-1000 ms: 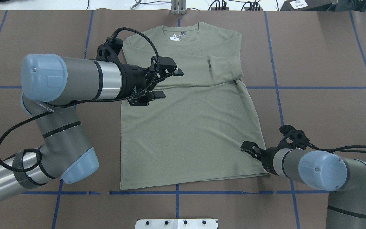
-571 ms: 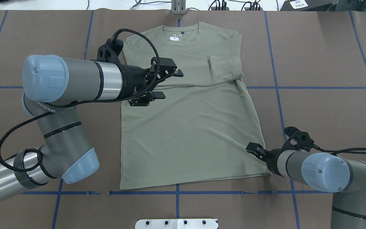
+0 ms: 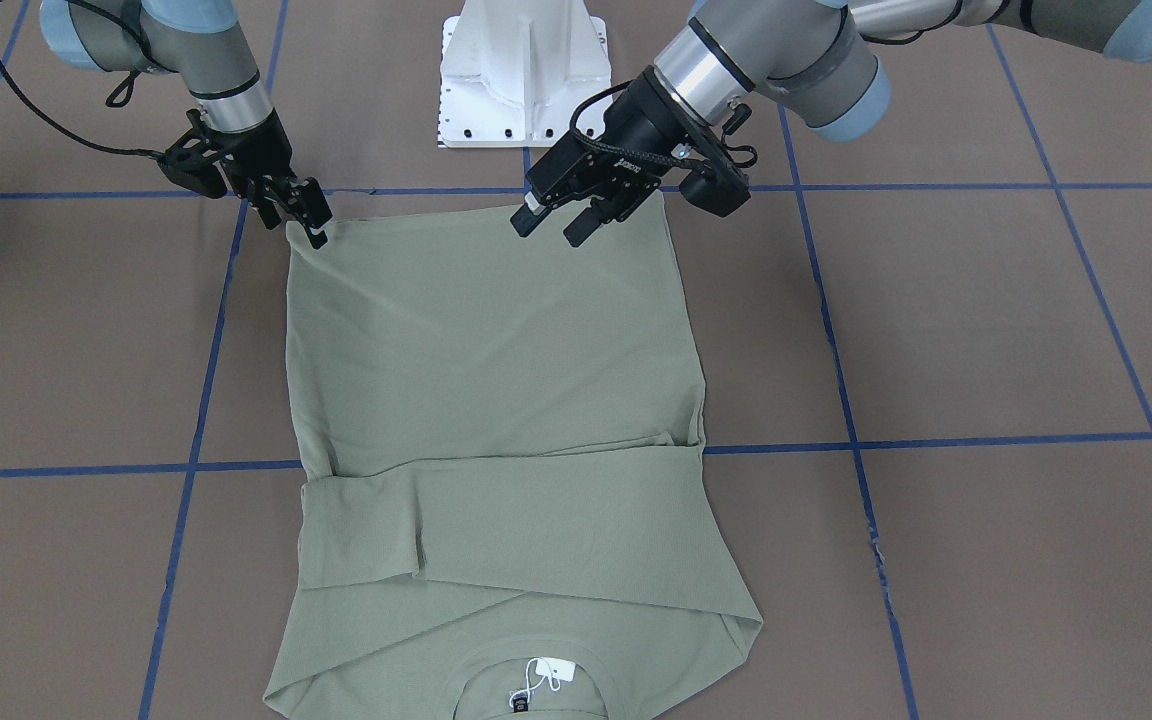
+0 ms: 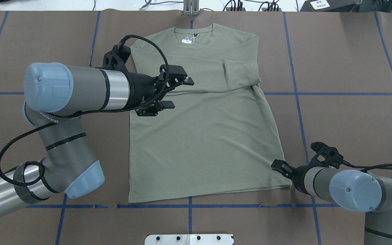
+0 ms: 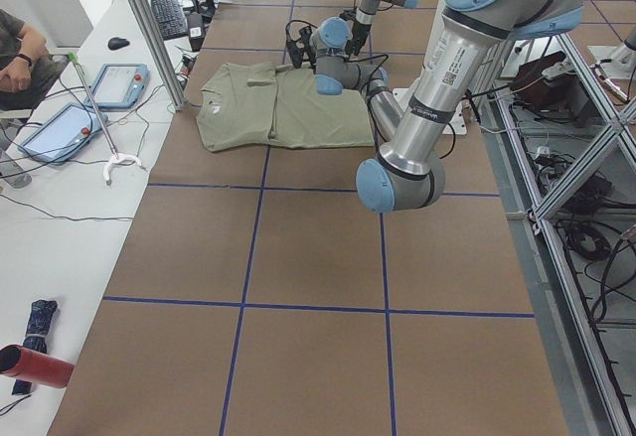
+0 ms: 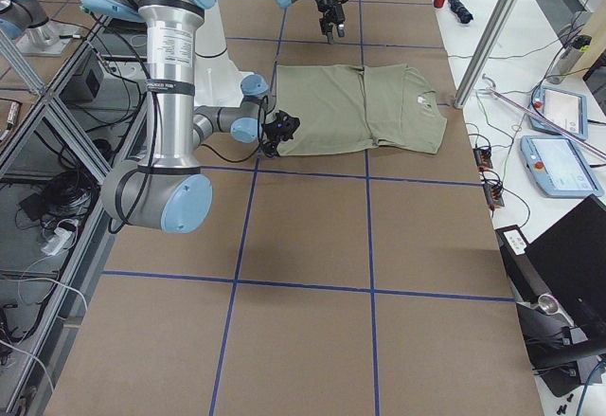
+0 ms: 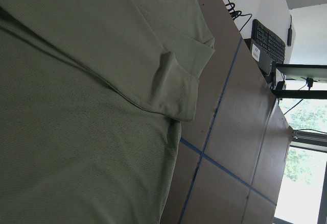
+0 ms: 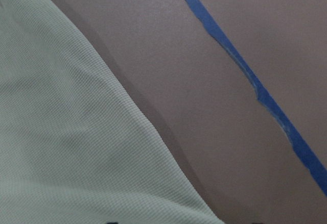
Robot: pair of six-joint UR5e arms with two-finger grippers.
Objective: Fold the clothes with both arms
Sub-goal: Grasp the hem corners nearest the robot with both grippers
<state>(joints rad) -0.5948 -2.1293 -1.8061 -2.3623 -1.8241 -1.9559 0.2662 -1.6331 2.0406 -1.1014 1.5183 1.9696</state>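
**Figure. Two-arm shirt fold, lower edge not yet lifted.** The sage-green long-sleeved shirt lies flat, front up, in the middle of the brown tabletop. Its collar points away from the robot. Both sleeves are already laid across the chest, so the likely next fold brings the hem up toward the collar.

The right hand sits low at the shirt's side edge, just above the hem corner. This is probably where it means to take hold. Its fingers appear widely parted, with no cloth between them.

The left hand hangs with its fingers spread wide, holding nothing. It is far from its own hem corner, so a matched two-corner lift looks some way off.

*Comparison of views.*
- The overhead view places the left hand over the chest, while the front-facing view places the left hand over the hem. The mismatch suggests it is raised well above the fabric.
- The left wrist view supports this, showing a broad stretch of shirt and a sleeve cuff from a distance.
- The front-facing view shows both fingers of the right hand, where the overhead view shows only the upper one.
- The right wrist view shows only the shirt's edge close up, beside a blue tape line, which suggests that hand is close to the tabletop.
- The hang tag at the collar is clearest from overhead.
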